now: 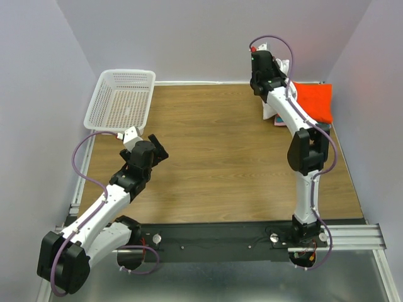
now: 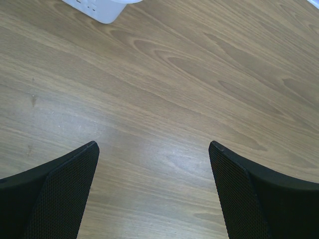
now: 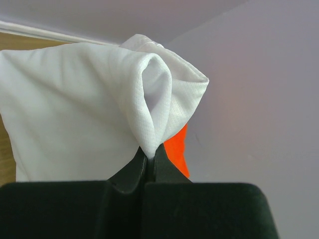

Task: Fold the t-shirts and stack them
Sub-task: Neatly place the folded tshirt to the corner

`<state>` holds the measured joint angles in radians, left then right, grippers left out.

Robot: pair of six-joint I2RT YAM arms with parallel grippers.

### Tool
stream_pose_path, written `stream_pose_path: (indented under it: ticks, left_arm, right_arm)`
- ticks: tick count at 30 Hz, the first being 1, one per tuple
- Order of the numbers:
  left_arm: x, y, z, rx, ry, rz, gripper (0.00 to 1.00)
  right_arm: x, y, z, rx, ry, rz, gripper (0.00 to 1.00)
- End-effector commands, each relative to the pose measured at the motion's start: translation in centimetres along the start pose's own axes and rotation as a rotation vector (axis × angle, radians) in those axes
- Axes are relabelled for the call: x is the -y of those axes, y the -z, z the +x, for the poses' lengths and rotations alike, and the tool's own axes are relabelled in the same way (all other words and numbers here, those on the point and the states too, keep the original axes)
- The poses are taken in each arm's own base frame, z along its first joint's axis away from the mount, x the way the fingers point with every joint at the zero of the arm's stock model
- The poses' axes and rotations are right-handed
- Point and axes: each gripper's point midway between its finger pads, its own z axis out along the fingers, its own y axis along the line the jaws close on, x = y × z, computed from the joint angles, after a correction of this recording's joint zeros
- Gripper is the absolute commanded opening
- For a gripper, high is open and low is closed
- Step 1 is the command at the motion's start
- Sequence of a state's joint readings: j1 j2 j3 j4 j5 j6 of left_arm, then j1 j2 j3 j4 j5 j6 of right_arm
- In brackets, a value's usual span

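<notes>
- While the right fingers (image 3: 148,167) pinch shut on a bunched edge of the white t-shirt (image 3: 75,109), it hangs unfolded at the far right corner.
- Beside it, the orange-red shirt (image 1: 315,100) lies folded on the counter (image 1: 214,163).
- Near the basket (image 1: 123,104), the left fingers (image 1: 158,150) stand apart, holding nothing.
- By my judgement, the white one is left to fold and stack.

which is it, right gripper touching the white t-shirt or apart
Touching. Right wrist view: the right gripper is shut on a fold of the white t-shirt.
</notes>
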<state>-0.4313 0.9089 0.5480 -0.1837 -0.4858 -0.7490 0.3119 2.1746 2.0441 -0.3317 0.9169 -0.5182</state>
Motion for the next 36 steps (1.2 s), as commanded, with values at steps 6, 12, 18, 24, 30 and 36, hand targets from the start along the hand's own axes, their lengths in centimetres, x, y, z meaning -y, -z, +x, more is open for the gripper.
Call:
stream_pose_path:
  ticks: [6,12,18,24,30,36]
  left_arm:
    - [0.5,0.5,-2.2,0.058,0.024,0.003,0.98]
    - [0.8,0.7,-2.6,0.070,0.036,0.019,0.98]
    - [1.1,0.8,-2.6,0.068,0.042,0.036,0.98]
    - [1.2,0.7,-2.3,0.058,0.039,0.047,0.98]
    - [1.3,0.5,-2.2,0.051,0.039,0.042,0.98]
    - [1.6,0.0,-2.0,0.039,0.033,0.038,0.98]
  right_arm:
    - [8.1,3.1,-4.2,0.107,-0.147,0.076,0.01]
    - [9.8,3.9,-5.1,0.134,-0.186,0.086,0.01]
    - [10.5,4.7,-4.6,0.135,-0.202,0.082,0.01]
    - [9.4,4.4,-3.7,0.129,-0.193,0.050,0.01]
    - [8.2,3.0,-3.2,0.114,-0.202,0.035,0.01]
    - [8.0,0.7,-1.1,0.066,-0.226,0.037,0.01]
